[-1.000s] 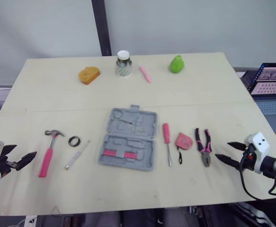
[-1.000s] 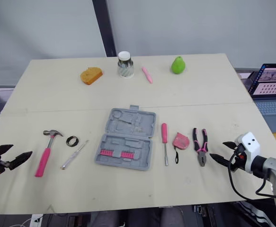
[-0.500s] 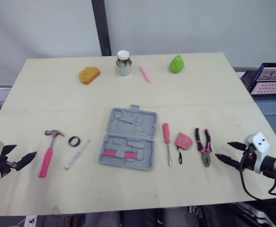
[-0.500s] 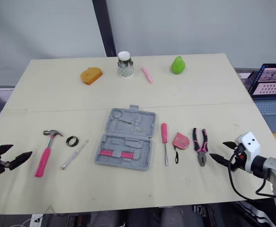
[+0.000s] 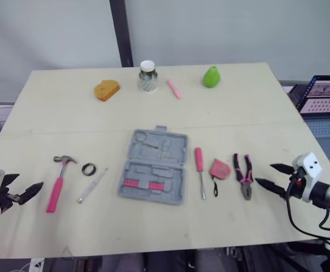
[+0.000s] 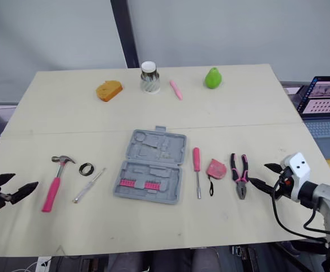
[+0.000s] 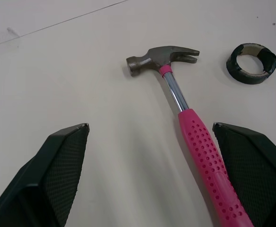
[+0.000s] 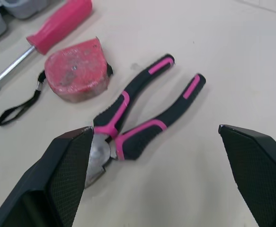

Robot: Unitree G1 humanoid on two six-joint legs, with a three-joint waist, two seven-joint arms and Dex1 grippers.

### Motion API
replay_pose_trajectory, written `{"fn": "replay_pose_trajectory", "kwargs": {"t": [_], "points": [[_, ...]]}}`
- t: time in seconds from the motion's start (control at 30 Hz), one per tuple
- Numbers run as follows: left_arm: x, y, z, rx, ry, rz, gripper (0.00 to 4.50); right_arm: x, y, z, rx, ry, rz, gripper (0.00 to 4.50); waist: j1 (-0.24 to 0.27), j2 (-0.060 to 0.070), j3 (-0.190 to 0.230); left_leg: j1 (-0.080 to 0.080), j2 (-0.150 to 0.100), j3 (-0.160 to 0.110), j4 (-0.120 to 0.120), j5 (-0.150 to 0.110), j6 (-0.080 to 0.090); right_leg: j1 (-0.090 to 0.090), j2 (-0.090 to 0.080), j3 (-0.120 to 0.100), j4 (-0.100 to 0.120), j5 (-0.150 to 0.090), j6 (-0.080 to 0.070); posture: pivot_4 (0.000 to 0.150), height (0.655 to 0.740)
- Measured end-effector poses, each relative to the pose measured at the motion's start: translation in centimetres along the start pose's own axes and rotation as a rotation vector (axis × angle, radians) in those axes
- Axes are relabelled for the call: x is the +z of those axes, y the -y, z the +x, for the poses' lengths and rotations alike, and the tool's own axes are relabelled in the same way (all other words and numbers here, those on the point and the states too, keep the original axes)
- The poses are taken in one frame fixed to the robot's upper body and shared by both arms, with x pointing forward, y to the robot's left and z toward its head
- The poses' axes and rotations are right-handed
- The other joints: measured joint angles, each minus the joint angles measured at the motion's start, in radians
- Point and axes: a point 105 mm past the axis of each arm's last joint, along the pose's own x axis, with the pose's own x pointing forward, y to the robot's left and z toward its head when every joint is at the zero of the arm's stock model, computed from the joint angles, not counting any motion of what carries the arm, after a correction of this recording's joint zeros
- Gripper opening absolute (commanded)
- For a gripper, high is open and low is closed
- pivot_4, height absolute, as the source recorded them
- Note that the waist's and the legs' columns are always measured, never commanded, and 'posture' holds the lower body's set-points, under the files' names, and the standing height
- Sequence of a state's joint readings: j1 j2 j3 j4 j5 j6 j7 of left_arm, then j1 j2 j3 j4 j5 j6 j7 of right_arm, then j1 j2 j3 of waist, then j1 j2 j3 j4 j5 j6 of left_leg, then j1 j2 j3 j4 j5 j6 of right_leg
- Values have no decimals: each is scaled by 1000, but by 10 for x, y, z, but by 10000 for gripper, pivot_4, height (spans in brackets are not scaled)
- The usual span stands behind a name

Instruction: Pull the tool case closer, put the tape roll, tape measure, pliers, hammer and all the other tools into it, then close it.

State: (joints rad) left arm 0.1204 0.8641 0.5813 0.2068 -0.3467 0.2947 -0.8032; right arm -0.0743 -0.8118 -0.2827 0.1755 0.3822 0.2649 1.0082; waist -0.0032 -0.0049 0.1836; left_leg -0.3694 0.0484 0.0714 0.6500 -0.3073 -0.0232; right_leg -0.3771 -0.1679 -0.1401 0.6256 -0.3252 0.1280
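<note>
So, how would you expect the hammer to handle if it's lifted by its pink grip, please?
The hammer looks stiff, and its metal head probably makes it top-heavy, so it may tip head-down. The dimpled pink grip should resist slipping.

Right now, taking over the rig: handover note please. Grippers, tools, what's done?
Left gripper: open, empty, low over the table just left of the pink-handled hammer.
Right gripper: open, empty, just right of the black-and-pink pliers.
Grey plastic tool case: open, lying flat mid-table.
Left of the case: hammer, black tape roll, slim pale-handled screwdriver.
Right of the case: pink-handled screwdriver, pink tape measure, pliers.
Done: nothing; no loose tool is in the case.
Left: pull the case closer, load all six tools, close it.
</note>
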Motion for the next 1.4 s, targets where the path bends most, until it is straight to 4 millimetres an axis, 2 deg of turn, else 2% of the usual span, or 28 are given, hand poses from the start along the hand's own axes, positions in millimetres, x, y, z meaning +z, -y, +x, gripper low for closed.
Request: {"fn": "replay_pose_trajectory", "kwargs": {"t": [0.07, 0.17, 0.23, 0.33, 0.4, 0.53, 0.7, 0.93, 1.13, 1.4], "points": [[22, 16, 13, -67, 36, 49, 44824, 19, -8, 10, 29, 47, -34, 44698, 5, 0, 0, 0, 0, 0, 2, 0, 0, 0, 0, 1, 0, 0, 0, 1500, 7400], [47, 37, 31, -146, 81, 108, 36591, 34, -21, 25, 48, 64, -75, 36566, 5, 0, 0, 0, 0, 0, 1, 0, 0, 0, 0, 2, 0, 0, 0, 1500, 7400], [62, 62, 51, -235, 114, 138, 26288, 39, -37, 46, 69, 51, -96, 26308, 3, 0, 0, 0, 0, 0, 1, 0, 0, 0, 1, 2, 2, 0, 0, 1500, 7400], [70, 97, 78, -349, 121, 161, 9279, 43, -61, 69, 113, 27, -104, 10215, 3, 0, 0, -2, 0, 0, 1, 0, 0, -1, 2, 2, 2, 1, 0, 1500, 7400], [75, 115, 93, -407, 129, 174, 45, 51, -75, 82, 134, 30, -113, 484, 0, 0, 0, -2, 0, 1, 1, 0, 0, -2, 2, 3, 2, 1, 1, 1500, 7400], [69, 139, 118, -483, 88, 196, 45, 61, -96, 104, 166, 7, -147, 484, 0, -1, 0, -2, 0, 2, 1, 0, 0, -2, 3, 4, 2, 1, 1, 1500, 7400], [51, 150, 137, -509, 19, 198, 45, 57, -110, 118, 180, -75, -175, 484, 1, -1, 0, -3, 0, 2, 3, 0, 1, -3, 3, 4, 2, 1, 1, 1500, 7400], [54, 157, 150, -509, 41, 205, 45, 53, -121, 127, 198, -113, -160, 484, 2, -2, -1, -3, 0, 2, 4, 0, 1, -3, 3, 5, 2, 2, 2, 1500, 7400], [56, 159, 157, -502, 54, 198, 45, 48, -121, 134, 201, -138, -151, 484, 0, -2, -1, -4, 0, 2, 5, -1, 1, -3, 3, 5, 2, 2, 2, 1500, 7400], [55, 160, 159, -504, 55, 192, 45, 42, -126, 148, 216, -147, -124, 484, -1, -2, -1, -4, 0, 2, 5, -1, 1, -3, 3, 5, 2, 2, 2, 1500, 7400]]}}
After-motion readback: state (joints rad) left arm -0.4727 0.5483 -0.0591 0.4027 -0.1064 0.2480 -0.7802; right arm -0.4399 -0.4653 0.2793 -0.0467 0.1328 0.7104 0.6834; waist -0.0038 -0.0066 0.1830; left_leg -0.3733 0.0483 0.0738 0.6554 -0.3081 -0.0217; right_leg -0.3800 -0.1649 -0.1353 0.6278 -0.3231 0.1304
